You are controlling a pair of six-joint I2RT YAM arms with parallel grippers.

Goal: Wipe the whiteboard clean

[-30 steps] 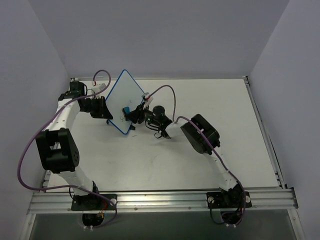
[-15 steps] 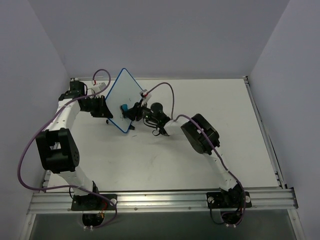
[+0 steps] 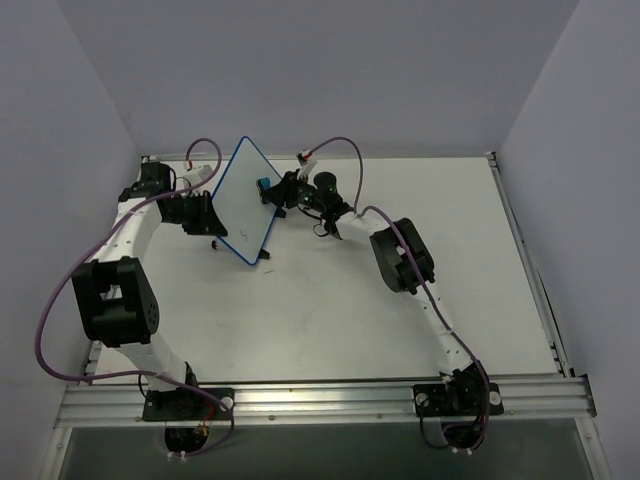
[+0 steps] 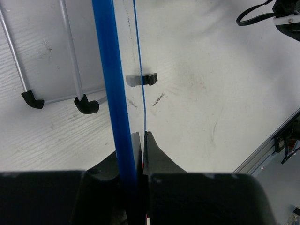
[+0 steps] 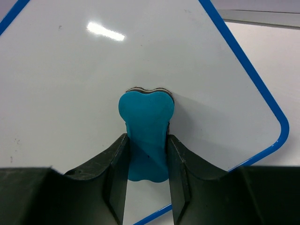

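Observation:
The whiteboard (image 3: 240, 205), white with a blue frame, stands tilted on its corner at the table's back left. My left gripper (image 3: 205, 215) is shut on its left edge; in the left wrist view the blue frame (image 4: 110, 84) runs edge-on between the jaws (image 4: 139, 140). My right gripper (image 3: 272, 192) is shut on a small teal eraser (image 3: 263, 186) and presses it against the board's upper right part. In the right wrist view the eraser (image 5: 146, 133) sits between the fingers on the white board face (image 5: 84, 89). A faint dark mark (image 3: 226, 236) shows low on the board.
White table top (image 3: 330, 300) with walls at the back and both sides. A metal rail (image 3: 320, 395) runs along the near edge. A small black foot (image 4: 142, 79) of the board and two thin metal rods with black tips (image 4: 56, 101) show in the left wrist view.
My right gripper has moved the eraser from the board's lower middle up and to the right, toward its upper edge. The left gripper and the board have stayed in place.

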